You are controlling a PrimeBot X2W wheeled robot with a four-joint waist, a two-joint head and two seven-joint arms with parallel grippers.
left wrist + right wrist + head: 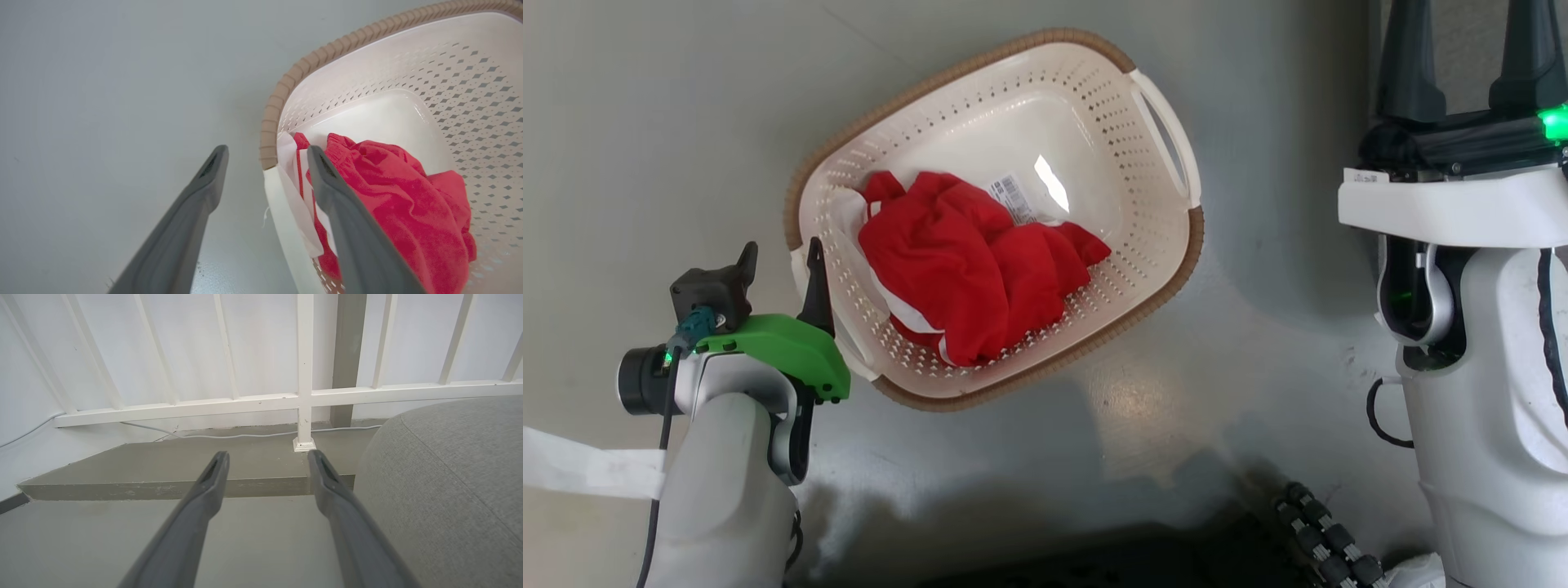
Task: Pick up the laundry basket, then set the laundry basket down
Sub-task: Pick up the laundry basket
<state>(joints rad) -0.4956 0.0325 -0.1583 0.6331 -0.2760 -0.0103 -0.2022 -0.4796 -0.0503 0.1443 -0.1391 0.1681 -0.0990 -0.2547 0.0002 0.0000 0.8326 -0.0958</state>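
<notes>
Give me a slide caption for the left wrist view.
Open left end effector, fingers either side of the laundry basket's near edge, red cloth inside.

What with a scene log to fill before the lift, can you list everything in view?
laundry basket: one, cream-white with brown rim, on the floor
garment: one, red and white, bunched inside the basket
floor: one, grey, under the basket
railing: one, white, right wrist view
cable: one, white, along the railing's foot
upholstered seat: one, grey, right of that view
left tool: one, dark grey, open, straddling the basket's end wall
right tool: one, dark grey, open, pointing toward the railing
</notes>
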